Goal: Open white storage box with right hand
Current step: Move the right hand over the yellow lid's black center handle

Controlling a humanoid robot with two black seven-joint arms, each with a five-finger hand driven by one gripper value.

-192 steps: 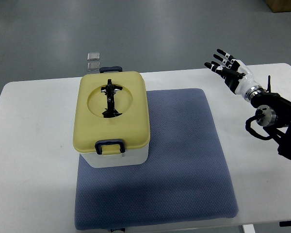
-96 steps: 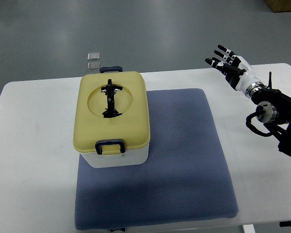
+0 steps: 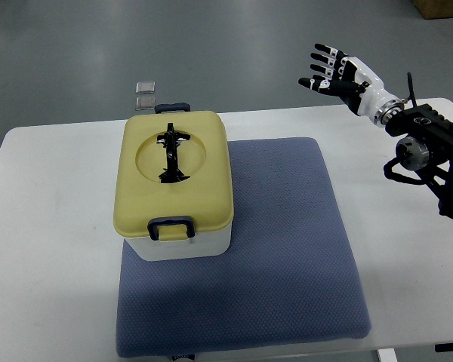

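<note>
Pale-yellow plastic covers the white storage box (image 3: 178,185), which sits shut on the left part of a blue-grey quilted mat (image 3: 279,249) on the white table (image 3: 53,226), so the right robot hand (image 3: 334,69), fingers spread wide and empty well apart at upper right, should probably reach leftward for the dark front latch (image 3: 171,227) first.

A lab or test room: bare white table (image 3: 53,226), grey padded mat (image 3: 287,249), plain grey floor (image 3: 211,45).
</note>
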